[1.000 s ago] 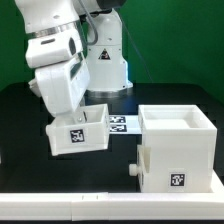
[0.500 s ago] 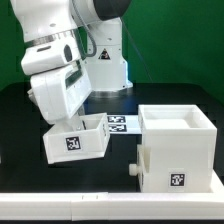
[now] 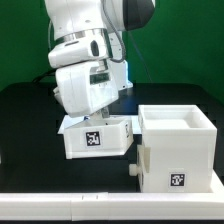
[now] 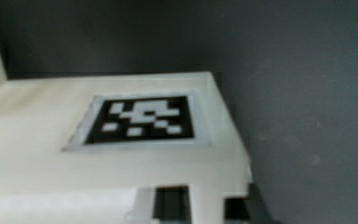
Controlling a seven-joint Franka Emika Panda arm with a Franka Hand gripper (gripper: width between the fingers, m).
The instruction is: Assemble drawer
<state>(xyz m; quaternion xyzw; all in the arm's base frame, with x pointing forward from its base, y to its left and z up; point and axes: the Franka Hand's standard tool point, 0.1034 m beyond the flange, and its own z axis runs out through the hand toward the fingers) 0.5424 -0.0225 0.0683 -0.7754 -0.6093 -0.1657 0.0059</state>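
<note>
A small white tray (image 3: 97,140) with a black-and-white tag on its front hangs a little above the black table, its right end close to the large white cube shell (image 3: 178,150). My gripper (image 3: 97,119) reaches down into the tray from above and is shut on its wall; the fingertips are hidden inside. The shell stands at the exterior view's right, open at the top, with a tag low on its front. The wrist view shows a white tray surface (image 4: 51,150) with a tag (image 4: 144,121) from close up. The second tray is in the shell's lower slot.
A small white knob (image 3: 133,169) sticks out low on the shell's left side. The robot base (image 3: 118,75) stands behind. A white strip (image 3: 60,207) runs along the table's front edge. The marker board is partly hidden behind the tray.
My arm has carried the tray from the exterior view's left toward the right, up to the shell's left side. The shell has not moved.
</note>
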